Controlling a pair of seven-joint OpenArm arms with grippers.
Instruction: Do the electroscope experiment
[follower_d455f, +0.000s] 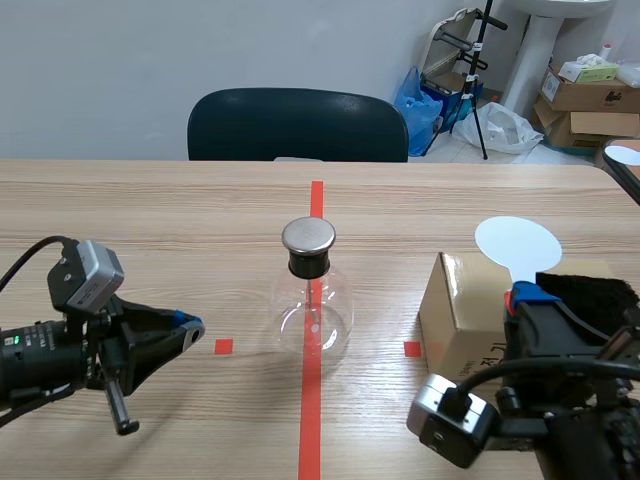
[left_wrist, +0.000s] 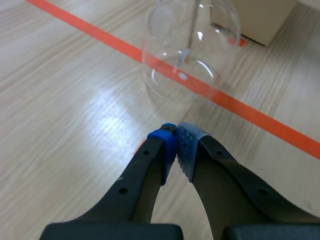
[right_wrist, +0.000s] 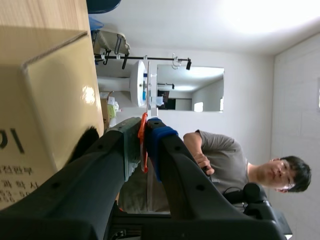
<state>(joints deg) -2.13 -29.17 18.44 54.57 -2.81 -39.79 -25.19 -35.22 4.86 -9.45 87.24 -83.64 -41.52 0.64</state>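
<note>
Standing on the red tape line mid-table: glass flask (follower_d455f: 312, 300) with a metal cap (follower_d455f: 308, 236). Left gripper (left_wrist: 177, 140) sits near it, fingers pinched together, empty. Right gripper (right_wrist: 145, 132) is over the cardboard box (follower_d455f: 450, 310), clamped on the handle of a white disc (follower_d455f: 518, 243). Judgement: carry the disc slowly to the cap and avoid knocking the flask.

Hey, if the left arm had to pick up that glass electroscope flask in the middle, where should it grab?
Probably the black stopper at the neck, just under the metal cap, coming in level from the side of the left gripper. The electroscope flask stands upright, and its round glass bulb looks too wide and smooth to pinch.
</note>
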